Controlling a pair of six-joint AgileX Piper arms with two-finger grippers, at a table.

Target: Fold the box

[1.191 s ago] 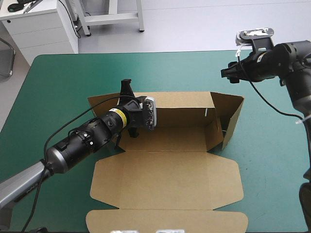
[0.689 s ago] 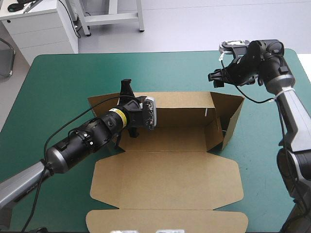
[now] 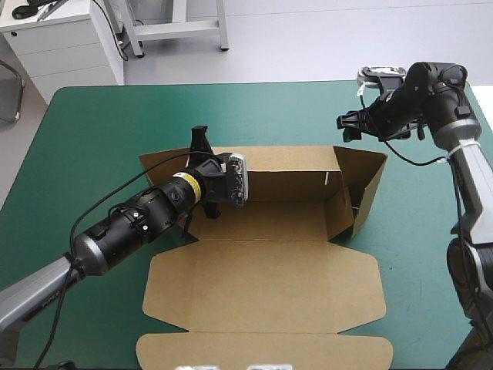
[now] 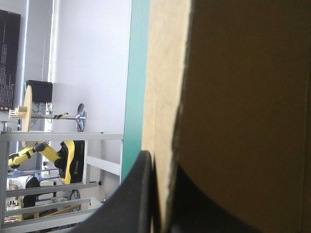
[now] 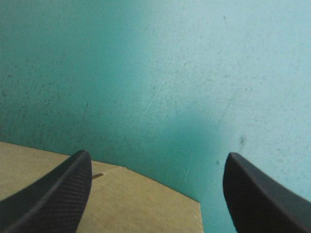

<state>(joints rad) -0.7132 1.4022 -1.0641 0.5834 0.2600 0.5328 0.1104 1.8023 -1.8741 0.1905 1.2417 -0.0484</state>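
box gripped at its back wall on the worktop
at the left end of the raised back wall the board is pinched between the nearly closed left jaws; the box is laid mid-worktop, lid flat toward the near edge. the right jaws are held wide apart, empty, over the teal-green cover just past the box's far right corner.

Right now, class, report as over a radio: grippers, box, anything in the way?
Left gripper shut on the box, far wall. Right gripper open over the table, beyond the far right corner. Lid flat. Nothing in the way.
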